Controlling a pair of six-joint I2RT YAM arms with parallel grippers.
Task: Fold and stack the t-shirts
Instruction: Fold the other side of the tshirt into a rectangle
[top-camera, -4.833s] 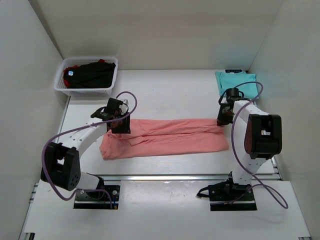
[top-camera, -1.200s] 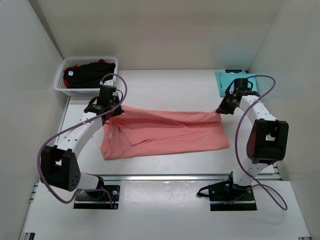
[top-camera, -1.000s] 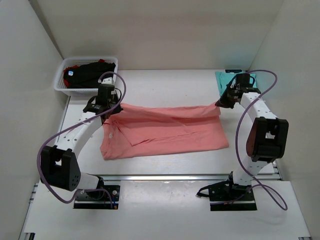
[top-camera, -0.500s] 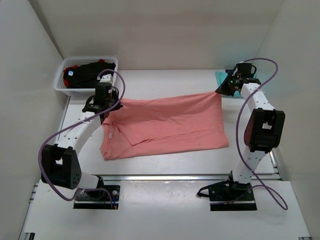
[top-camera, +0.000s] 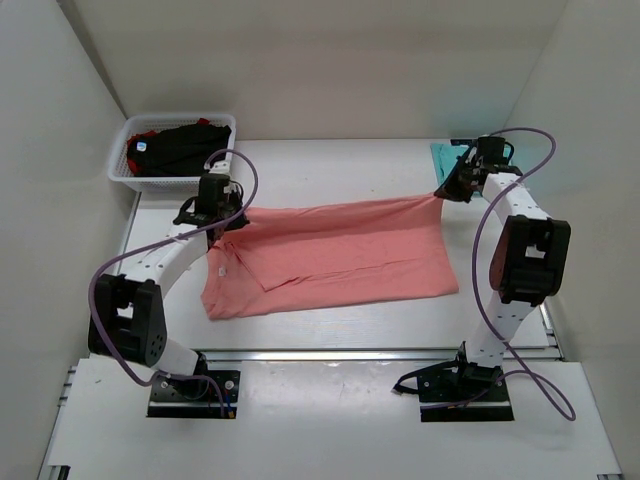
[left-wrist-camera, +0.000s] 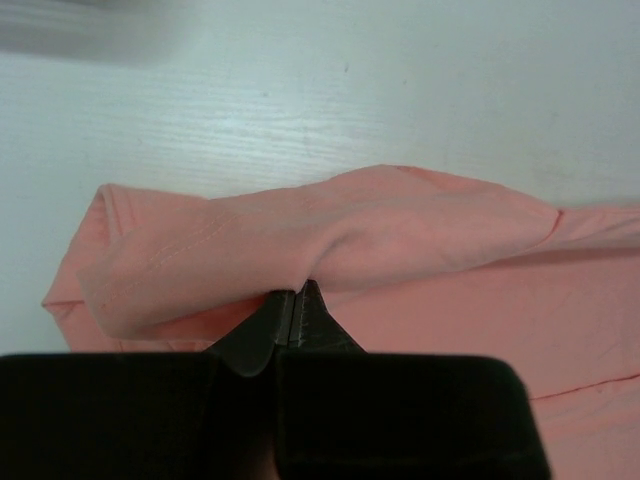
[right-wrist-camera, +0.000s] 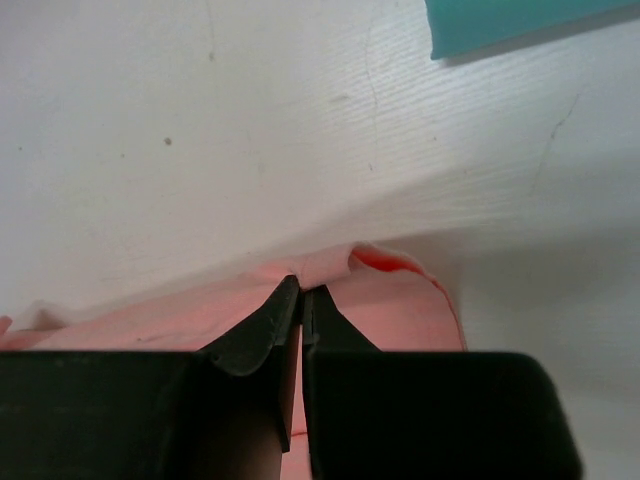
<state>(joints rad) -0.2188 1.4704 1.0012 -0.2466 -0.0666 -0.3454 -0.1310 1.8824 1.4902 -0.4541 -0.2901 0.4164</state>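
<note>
A: Position of salmon-pink t-shirt?
B: Centre of frame, spread on the table, upper edge stretched between both arms.
A: State of left gripper?
B: Fingers pressed together on the shirt's upper-left corner fold.
A: And right gripper?
B: Likewise pinched closed, on the upper-right corner, just below the teal t-shirt at upper right.

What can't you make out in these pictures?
Teal shirt: cut off by the right wrist view's top edge; the right arm hides part of it from above.
Black and red clothes in the white mesh basket: heaped, too small to count, top view.
Left wrist view: top-left corner blurred.
</note>
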